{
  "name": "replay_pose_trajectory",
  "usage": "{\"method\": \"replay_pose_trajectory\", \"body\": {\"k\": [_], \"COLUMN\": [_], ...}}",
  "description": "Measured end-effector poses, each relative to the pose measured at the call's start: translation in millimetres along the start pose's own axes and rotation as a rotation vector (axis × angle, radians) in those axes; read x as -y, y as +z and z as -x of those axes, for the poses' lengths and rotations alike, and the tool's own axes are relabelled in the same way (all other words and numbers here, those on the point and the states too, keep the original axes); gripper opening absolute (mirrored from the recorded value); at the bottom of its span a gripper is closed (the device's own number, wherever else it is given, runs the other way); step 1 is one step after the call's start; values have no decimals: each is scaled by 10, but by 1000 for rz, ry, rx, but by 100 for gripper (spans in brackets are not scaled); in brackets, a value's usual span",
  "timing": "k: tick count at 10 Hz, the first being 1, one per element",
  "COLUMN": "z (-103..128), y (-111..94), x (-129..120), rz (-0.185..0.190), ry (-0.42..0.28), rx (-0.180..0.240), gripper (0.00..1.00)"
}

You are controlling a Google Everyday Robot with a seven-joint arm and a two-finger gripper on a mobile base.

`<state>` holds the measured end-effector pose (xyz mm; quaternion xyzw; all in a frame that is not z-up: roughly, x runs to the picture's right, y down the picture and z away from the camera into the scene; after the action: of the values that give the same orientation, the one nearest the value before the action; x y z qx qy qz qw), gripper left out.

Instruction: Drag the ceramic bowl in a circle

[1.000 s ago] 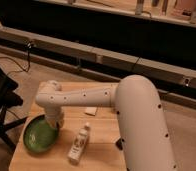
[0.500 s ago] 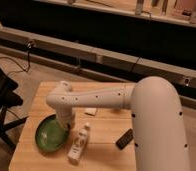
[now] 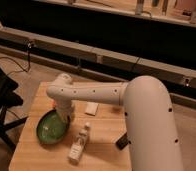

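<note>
The ceramic bowl [image 3: 50, 129] was seen at the lower left of the frame, resting on the wooden table [image 3: 103, 125] near its left edge. The gripper [image 3: 66, 119] was set down at the bowl's upper right rim, at the end of the white arm [image 3: 91, 92] that reached in from the right of the frame. The gripper was shut, but whether the rim was pinched in it could not be told, since it was covered by the wrist.

The step in hand was judged to be the dragging itself, with contact at the rim already made. How much of the circle had been traced could not be read from this view.

A small clear bottle [image 3: 79, 145] lay just beside the bowl at the lower right, and a flat white object [image 3: 91, 108] lay near it at the upper right. A curved sweep across the table was called for next, with enough hold that the glossy rim would not slip free. The arc would need to be steered clear of the bottle and of the table's left edge.
</note>
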<state>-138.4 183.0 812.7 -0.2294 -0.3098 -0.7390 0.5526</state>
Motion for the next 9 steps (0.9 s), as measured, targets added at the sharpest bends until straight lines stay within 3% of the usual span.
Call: {"method": "replay_pose_trajectory", "body": {"k": [2,6,9], "z": [102,-237,-125], "y": [4,-40,-23], "x": [-62,-168,-205], "rz": [1,-5,-4], "ry": [12,13,16], "rx": [6,10,16], "gripper": [0,0,0]}}
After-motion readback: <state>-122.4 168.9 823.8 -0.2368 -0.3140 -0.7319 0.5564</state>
